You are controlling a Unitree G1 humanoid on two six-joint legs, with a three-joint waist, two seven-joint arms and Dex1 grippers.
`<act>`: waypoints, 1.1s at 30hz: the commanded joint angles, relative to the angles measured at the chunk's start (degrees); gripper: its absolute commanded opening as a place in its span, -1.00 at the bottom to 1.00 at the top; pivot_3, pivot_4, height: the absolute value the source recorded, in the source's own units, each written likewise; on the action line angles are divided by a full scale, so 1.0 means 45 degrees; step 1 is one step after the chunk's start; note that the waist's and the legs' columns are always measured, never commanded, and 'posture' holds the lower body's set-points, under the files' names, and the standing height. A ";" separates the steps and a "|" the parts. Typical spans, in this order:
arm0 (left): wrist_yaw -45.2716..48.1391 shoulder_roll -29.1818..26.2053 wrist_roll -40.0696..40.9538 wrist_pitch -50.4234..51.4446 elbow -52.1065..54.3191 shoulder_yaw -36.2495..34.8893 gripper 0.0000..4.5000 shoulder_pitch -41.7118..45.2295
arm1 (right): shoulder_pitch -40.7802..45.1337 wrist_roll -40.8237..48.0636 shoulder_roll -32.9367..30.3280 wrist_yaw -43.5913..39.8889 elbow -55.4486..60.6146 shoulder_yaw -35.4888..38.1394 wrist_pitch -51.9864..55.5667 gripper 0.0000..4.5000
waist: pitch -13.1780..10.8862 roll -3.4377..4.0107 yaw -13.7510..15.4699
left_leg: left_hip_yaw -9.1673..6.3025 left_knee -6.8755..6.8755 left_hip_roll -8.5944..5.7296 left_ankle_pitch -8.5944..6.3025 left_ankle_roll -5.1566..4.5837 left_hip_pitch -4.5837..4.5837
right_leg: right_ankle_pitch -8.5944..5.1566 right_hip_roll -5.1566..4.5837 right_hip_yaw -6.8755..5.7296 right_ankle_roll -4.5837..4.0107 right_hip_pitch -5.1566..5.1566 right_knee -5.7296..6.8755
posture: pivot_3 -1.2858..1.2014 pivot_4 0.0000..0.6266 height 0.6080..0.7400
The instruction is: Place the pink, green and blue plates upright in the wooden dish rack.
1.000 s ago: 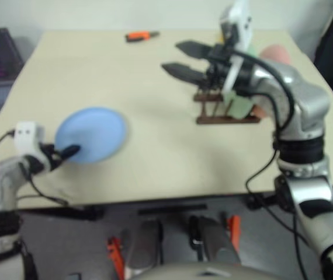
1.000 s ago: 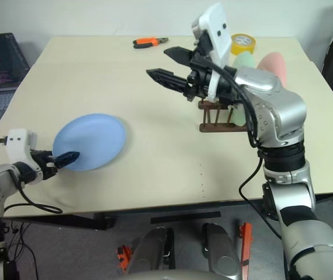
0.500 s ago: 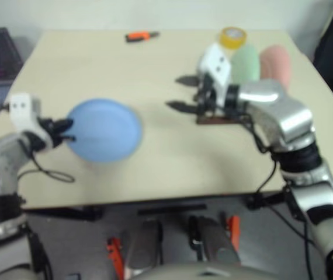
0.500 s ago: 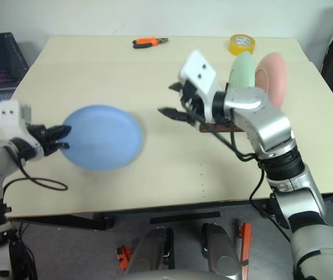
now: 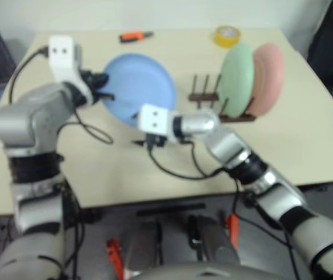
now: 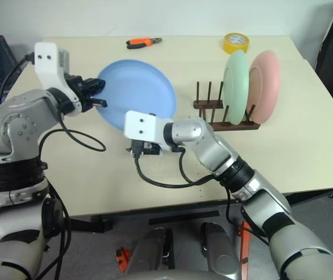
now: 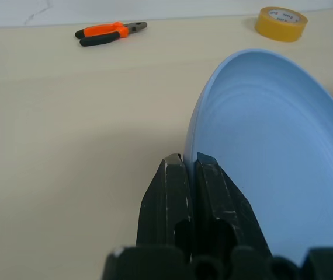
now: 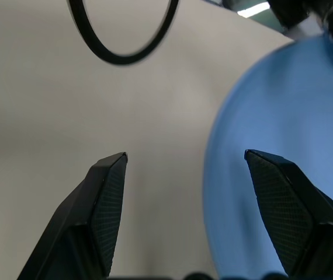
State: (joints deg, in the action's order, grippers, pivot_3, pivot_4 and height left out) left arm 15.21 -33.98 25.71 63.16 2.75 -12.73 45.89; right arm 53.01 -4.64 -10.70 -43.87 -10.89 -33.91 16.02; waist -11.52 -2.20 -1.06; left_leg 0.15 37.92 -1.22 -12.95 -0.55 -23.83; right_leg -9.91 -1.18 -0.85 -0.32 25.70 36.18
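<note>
We see our left gripper (image 7: 190, 165) pinching the rim of the round light blue plate (image 7: 271, 157) with its two black fingers pressed tight. The plate stands on its edge above the pale tan table (image 7: 67, 128). Far off lie orange-handled pliers (image 7: 109, 32) and a yellow tape roll (image 7: 281, 23).

Left arm raised, elbow bent, forearm reaching inward over the table; left gripper (image 6: 94, 93) with both black fingers (image 7: 181, 192) pressed together, pinching the rim of the blue plate (image 6: 140, 96), plate held clear of the table. Right arm stretched across toward the robot's left; right gripper (image 8: 184, 175) with fingers spread wide, holding nothing, just below the plate's lower edge.
</note>
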 commanded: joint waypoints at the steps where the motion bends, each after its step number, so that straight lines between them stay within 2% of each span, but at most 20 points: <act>1: -0.0136 0.0136 0.0263 0.0309 0.0885 -0.0497 -0.99 0.0236 | 0.0478 -0.0629 0.0130 0.0236 -0.0603 0.0271 -0.0709 0.54 | 0.0000 0.0000 -0.0008 | -0.0001 0.0001 0.0000 0.0001 0.0001 0.0001 | -0.0001 0.0000 0.0000 0.0001 -0.0001 0.0002 | 0.03 -0.52 1.00; 2: -0.0162 0.0205 0.0351 0.0446 0.0966 -0.0595 -0.99 0.0268 | 0.0550 -0.0805 0.0152 0.0364 -0.0898 0.0318 -0.0883 0.54 | 0.0000 0.0000 -0.0017 | -0.0002 0.0001 -0.0001 0.0002 0.0003 0.0001 | -0.0001 0.0000 -0.0001 0.0002 -0.0001 0.0003 | 0.03 -0.52 1.00; 5: -0.0199 0.0331 0.0463 0.0663 0.1065 -0.0726 -1.00 0.0221 | 0.0760 -0.1159 0.0302 0.0728 -0.1534 0.0506 -0.1171 0.26 | 0.0000 -0.0001 -0.0043 | -0.0002 0.0002 -0.0001 0.0003 0.0005 0.0001 | 0.0001 0.0000 -0.0001 0.0000 -0.0001 0.0005 | 0.03 -0.52 1.00; 11: -0.0192 0.0347 0.0378 0.0714 0.1026 -0.0774 -1.00 0.0101 | 0.0770 -0.1495 0.0444 0.0989 -0.1815 0.0808 -0.1446 -0.61 | 0.0001 -0.0001 -0.0102 | -0.0005 -0.0004 -0.0001 0.0005 0.0009 0.0001 | 0.0021 0.0001 -0.0001 -0.0033 0.0001 0.0006 | 0.03 -0.52 1.00; 14: -0.0109 0.0282 0.0257 0.0553 0.0943 -0.0618 -1.00 0.0048 | 0.0700 -0.1633 0.0406 0.1020 -0.1678 0.0880 -0.1587 -0.99 | 0.0001 -0.0001 -0.0105 | -0.0004 -0.0003 -0.0001 0.0005 0.0009 0.0002 | 0.0027 0.0002 0.0000 -0.0043 0.0001 0.0007 | 0.03 -0.52 1.00; 21: 0.0065 0.0209 0.0142 0.0601 0.1004 -0.0358 -1.00 0.0073 | 0.0627 -0.1530 0.0479 0.1122 -0.1520 0.1300 -0.2008 -0.99 | 0.0001 -0.0001 -0.0106 | -0.0008 -0.0001 -0.0002 0.0010 0.0016 0.0002 | 0.0028 0.0002 -0.0001 -0.0042 0.0001 0.0012 | 0.03 -0.52 1.00; 24: 0.0044 0.0148 0.0112 0.0601 0.0867 -0.0519 -0.65 0.0176 | 0.0592 -0.1410 0.0581 0.1163 -0.1577 0.1460 -0.2244 -1.00 | 0.0001 -0.0001 -0.0105 | -0.0008 -0.0001 -0.0003 0.0010 0.0017 0.0002 | 0.0028 0.0002 -0.0001 -0.0042 0.0001 0.0012 | 0.03 -0.52 1.00; 27: 0.0215 -0.0105 0.0078 0.0503 0.0878 -0.0629 -0.18 0.0186 | 0.0553 -0.1384 0.0683 0.1166 -0.1657 0.1621 -0.2418 -1.00 | 0.0002 -0.0003 -0.0106 | -0.0009 -0.0001 -0.0003 0.0010 0.0018 0.0004 | 0.0028 0.0003 -0.0001 -0.0042 0.0000 0.0014 | 0.03 -0.52 1.00; 32: 0.1545 -0.1649 0.0414 -0.0033 0.1181 -0.1294 0.60 0.0114 | 0.0540 -0.1469 0.0763 0.1104 -0.1759 0.1755 -0.2648 -1.00 | 0.0001 -0.0004 -0.0167 | -0.0004 -0.0007 -0.0002 0.0012 0.0020 0.0006 | 0.0026 0.0006 0.0005 -0.0042 0.0007 0.0019 | 0.03 -0.52 1.00; 33: 0.2158 -0.2062 0.0703 -0.0485 0.1473 -0.1695 0.60 0.0012 | 0.0513 -0.1425 0.0790 0.1076 -0.1772 0.1818 -0.2701 -1.00 | 0.0001 -0.0004 -0.0180 | -0.0004 -0.0007 -0.0002 0.0012 0.0020 0.0007 | 0.0025 0.0007 0.0005 -0.0042 0.0008 0.0021 | 0.03 -0.52 1.00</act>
State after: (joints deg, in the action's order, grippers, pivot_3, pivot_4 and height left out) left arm 21.79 -40.27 27.42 64.39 5.11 -15.86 45.19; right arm 54.77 -11.86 -6.95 -39.73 -19.89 -28.15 4.38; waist -11.51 -2.22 -1.87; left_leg 0.14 37.87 -1.22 -12.90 -0.45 -23.81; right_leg -9.80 -1.14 -0.83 -0.51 25.76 36.27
